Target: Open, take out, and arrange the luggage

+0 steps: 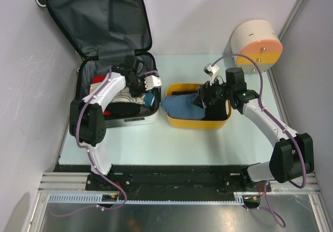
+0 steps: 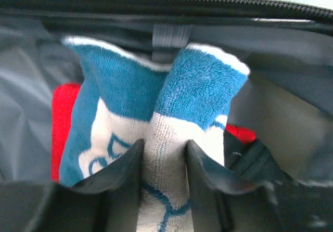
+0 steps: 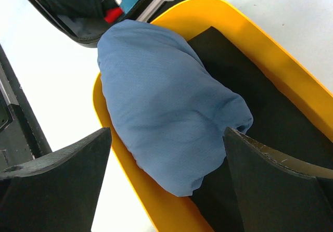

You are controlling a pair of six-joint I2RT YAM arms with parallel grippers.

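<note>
The luggage [image 1: 99, 13] lies open at the table's back left, lid up, dark grey lining showing. Inside its base lie a red item [image 1: 99, 81] and a blue-and-white towel [image 2: 197, 91]. My left gripper [image 2: 165, 144] is down in the base, and a white fold of that towel fills the gap between its fingers. My right gripper [image 3: 167, 133] hangs open over the yellow basket [image 3: 270, 60], its fingers either side of a light blue cloth bundle [image 3: 161, 107] but apart from it. The bundle rests on black fabric [image 3: 234, 65] in the basket.
The yellow basket [image 1: 197, 124] stands just right of the luggage base [image 1: 130, 120]. A round cream-and-orange drawer box [image 1: 256, 44] sits at the back right. White walls close in on the left and right sides.
</note>
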